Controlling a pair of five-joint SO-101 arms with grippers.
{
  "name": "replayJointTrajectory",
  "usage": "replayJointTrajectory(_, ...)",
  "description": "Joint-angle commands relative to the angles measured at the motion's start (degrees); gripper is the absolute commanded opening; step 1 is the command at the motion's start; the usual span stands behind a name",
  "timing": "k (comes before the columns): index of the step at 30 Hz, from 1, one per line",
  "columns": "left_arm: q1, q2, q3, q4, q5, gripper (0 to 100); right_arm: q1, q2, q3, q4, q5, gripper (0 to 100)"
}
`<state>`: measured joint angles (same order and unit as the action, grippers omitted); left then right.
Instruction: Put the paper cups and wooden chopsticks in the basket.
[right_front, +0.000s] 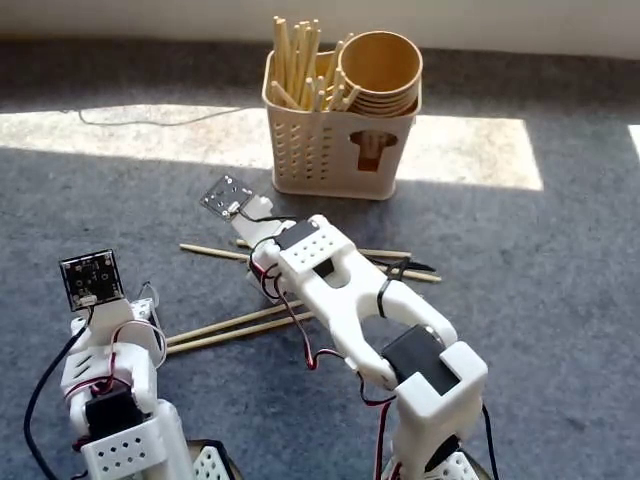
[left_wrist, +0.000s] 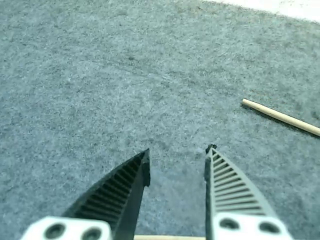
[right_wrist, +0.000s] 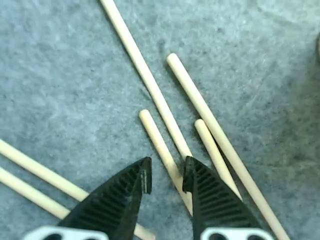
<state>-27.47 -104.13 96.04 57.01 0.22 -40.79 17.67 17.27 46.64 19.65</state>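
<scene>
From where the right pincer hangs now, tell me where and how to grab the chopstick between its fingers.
Take the chopstick just behind its end, straight down from above: it lies flat on the carpet between the fingers of the open right pincer, a longer chopstick close alongside.

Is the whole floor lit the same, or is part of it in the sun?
High view: a bright sunlit band crosses the carpet at the basket, while the loose chopsticks in front of it lie in shade. Left wrist view: shaded carpet, with one bright corner. Right wrist view: even shade over the loose chopsticks.
</scene>
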Motion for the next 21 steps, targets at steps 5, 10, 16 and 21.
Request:
replayJointTrajectory(5, 1.2, -0.6, 1.0, -0.7, -0.6, 18, 1.4, 1.5, 0.1, 5.5, 5.8, 0.4)
replayJointTrajectory(10, 1.2, -0.6, 1.0, -0.7, -0.6, 18, 1.4, 1.5, 0.1, 8.4, 6.6, 0.9)
replayJointTrajectory(16, 1.2, -0.6, 1.1, -0.7, -0.6, 18, 1.0, 1.9, 0.1, 8.8, 6.8, 1.0)
replayJointTrajectory(21, 1.3, -0.6, 1.1, -0.7, -0.6, 18, 1.6, 1.3, 0.2, 11.5, 6.9, 0.5)
